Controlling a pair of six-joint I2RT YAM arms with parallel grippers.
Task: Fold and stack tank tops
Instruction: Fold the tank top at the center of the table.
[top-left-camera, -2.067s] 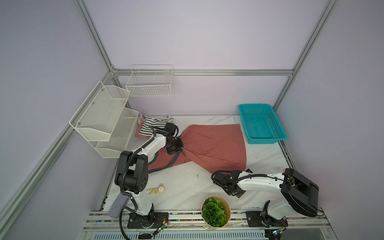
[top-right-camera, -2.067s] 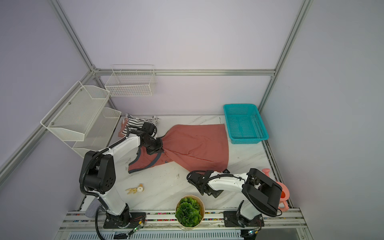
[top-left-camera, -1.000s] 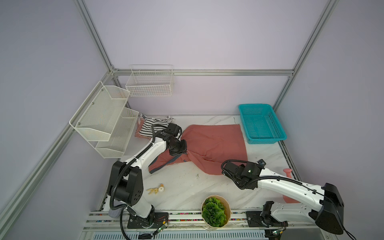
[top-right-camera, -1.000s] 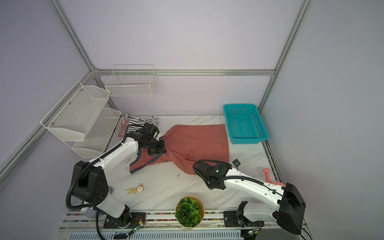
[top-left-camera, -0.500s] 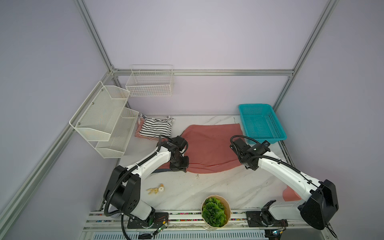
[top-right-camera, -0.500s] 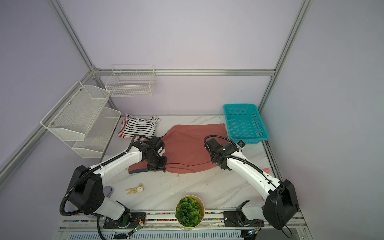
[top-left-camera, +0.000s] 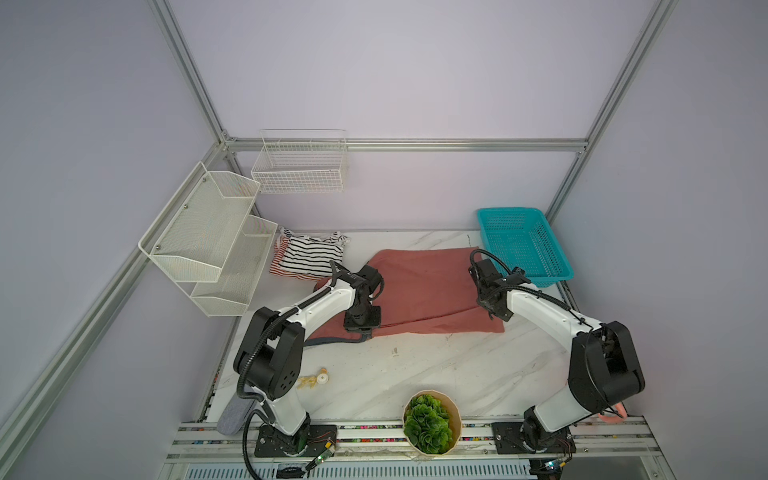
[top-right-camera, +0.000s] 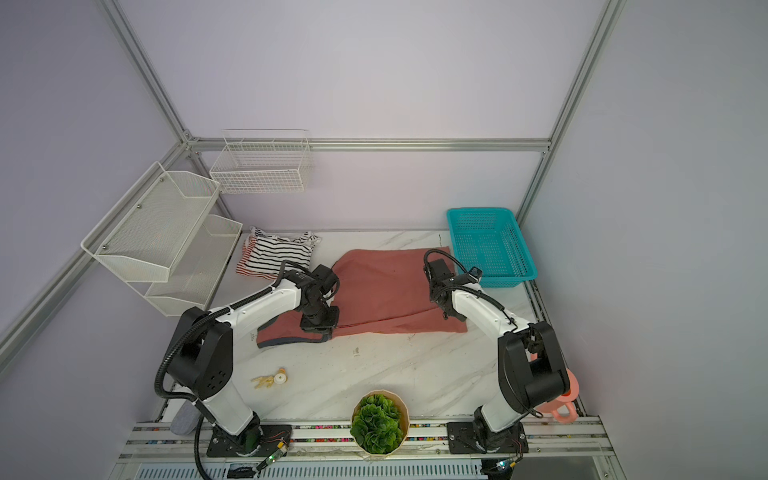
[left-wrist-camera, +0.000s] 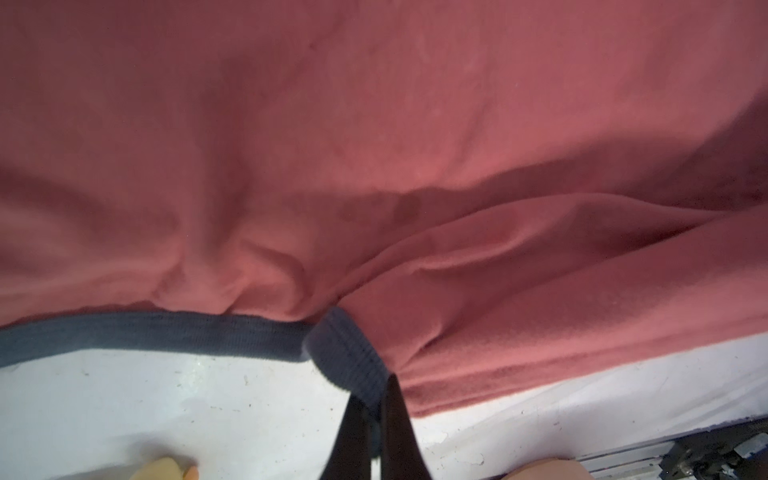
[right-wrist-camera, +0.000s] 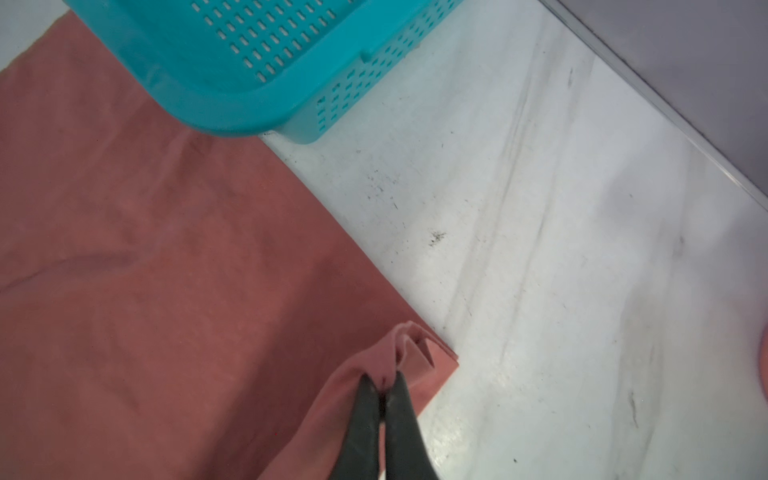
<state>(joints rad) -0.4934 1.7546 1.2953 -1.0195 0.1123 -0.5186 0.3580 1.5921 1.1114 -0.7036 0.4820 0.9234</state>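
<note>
Left pincer (left-wrist-camera: 375, 401) pinching the navy trim (left-wrist-camera: 166, 334) of the dusty-red cloth tank top (top-left-camera: 419, 286), right pincer (right-wrist-camera: 384, 386) clamping its corner (both closed tight on fabric)

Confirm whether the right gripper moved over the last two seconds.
Yes. The right gripper went from beside the plant pot toward the teal basket, pinching the red top.

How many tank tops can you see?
3: a dusty-red top in the middle, a black-and-white striped top back left, a red-and-white striped top peeking out beneath it. Others may be hidden.
</note>
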